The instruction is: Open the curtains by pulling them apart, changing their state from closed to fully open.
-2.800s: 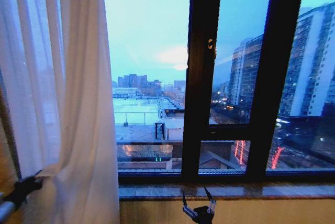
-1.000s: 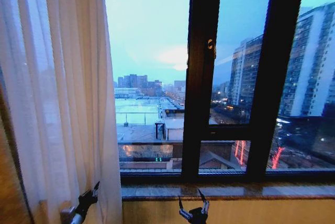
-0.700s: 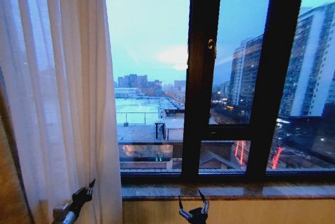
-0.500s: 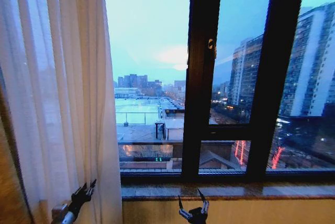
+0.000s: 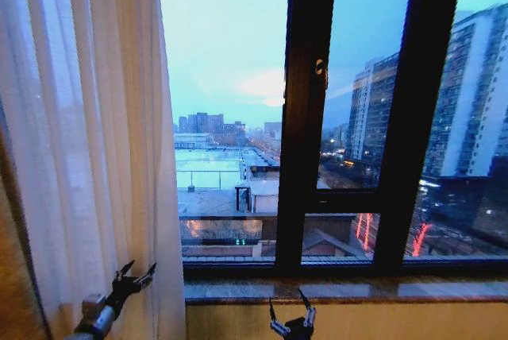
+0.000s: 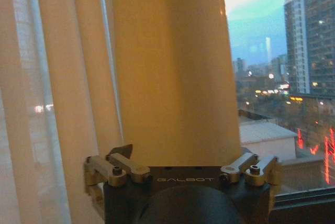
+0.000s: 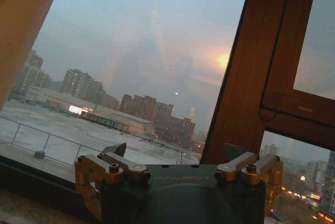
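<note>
The curtains (image 5: 87,141) hung gathered at the left side of the window (image 5: 230,117), their long axis running straight up and down, the many folds falling vertically from above the picture to below its lower edge. Their inner edge stood just left of the bare glass, well apart from the dark window frame (image 5: 305,117) at the middle. The left gripper (image 5: 135,276) sat low in front of the curtains' lower part, near their inner edge, its fingers spread wide and holding nothing; whether a fingertip touched the fabric could not be told. In the left wrist view the folds (image 6: 162,67) rose close before the spread fingers (image 6: 123,164). The right gripper (image 5: 287,308) waited low at the middle, below the window sill (image 5: 357,288), fingers spread wide and pointing up towards the glass, with nothing between them.
</note>
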You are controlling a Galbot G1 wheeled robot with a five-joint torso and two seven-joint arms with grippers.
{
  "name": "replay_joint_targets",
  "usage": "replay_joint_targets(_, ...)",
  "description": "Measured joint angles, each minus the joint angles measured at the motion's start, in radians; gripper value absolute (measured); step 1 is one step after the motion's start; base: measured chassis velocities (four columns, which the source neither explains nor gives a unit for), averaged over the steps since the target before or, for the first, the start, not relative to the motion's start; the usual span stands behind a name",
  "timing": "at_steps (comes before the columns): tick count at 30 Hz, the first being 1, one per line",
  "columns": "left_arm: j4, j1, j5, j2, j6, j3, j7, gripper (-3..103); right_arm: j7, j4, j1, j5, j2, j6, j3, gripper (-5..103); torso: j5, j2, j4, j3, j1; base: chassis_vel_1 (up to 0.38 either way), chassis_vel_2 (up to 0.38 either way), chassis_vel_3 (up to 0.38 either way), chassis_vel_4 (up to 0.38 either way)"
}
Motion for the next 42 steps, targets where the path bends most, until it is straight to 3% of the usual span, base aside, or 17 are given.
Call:
replay_joint_targets(2,0.028,-0.035,-0.035,0.050,0.010,0.026,0.003,100,0.000,-0.001,0.000,-0.006,0.000,0.001,0.000,100,0.0002,0.000,-0.0001,0.000,0.000,0.000,0.000,0.000,0.000)
replay_joint_targets(8,0.092,-0.114,-0.056,0.065,0.015,0.075,0.003,100,-0.001,0.005,-0.005,-0.012,0.000,0.001,0.000,100,-0.0001,0.000,-0.0002,0.000,0.000,0.000,0.000,0.000,0.000)
replay_joint_targets(15,0.162,-0.213,-0.073,-0.030,0.029,0.098,-0.045,100,-0.001,0.024,-0.017,-0.012,0.000,0.001,0.012,100,0.0002,0.000,-0.0005,0.000,0.000,0.000,0.000,0.000,0.000)
replay_joint_targets(20,0.172,-0.225,-0.072,-0.058,0.029,0.104,-0.060,100,0.000,0.025,-0.016,-0.011,0.000,0.001,0.017,100,0.0002,0.000,-0.0003,0.000,0.000,0.000,0.000,0.000,0.000)
replay_joint_targets(22,0.178,-0.218,-0.056,-0.067,0.026,0.106,-0.066,87,0.001,0.020,-0.009,-0.011,0.000,0.001,0.016,100,0.0002,0.000,-0.0002,0.000,0.000,0.000,0.000,0.000,0.000)
replay_joint_targets(29,0.184,-0.212,-0.046,-0.057,0.024,0.105,-0.065,65,0.002,0.012,0.000,-0.011,0.000,0.000,0.015,100,0.0001,0.000,-0.0002,0.000,0.000,0.000,0.000,0.000,0.000)
replay_joint_targets(32,0.187,-0.213,-0.043,-0.053,0.024,0.108,-0.063,48,0.003,0.006,0.007,-0.009,0.000,0.000,0.014,100,0.0001,0.000,-0.0002,0.000,0.000,0.000,0.000,0.000,0.000)
replay_joint_targets(34,0.187,-0.212,-0.042,-0.052,0.024,0.109,-0.062,48,0.004,0.005,0.010,-0.008,0.000,-0.001,0.013,100,0.0001,0.000,-0.0004,0.000,0.000,0.000,0.000,0.000,0.000)
replay_joint_targets(42,0.185,-0.193,-0.029,-0.053,0.022,0.106,-0.047,16,-0.004,-0.004,0.019,-0.002,0.000,-0.001,0.010,100,0.0001,0.000,-0.0003,0.000,0.000,0.000,0.000,0.000,0.000)
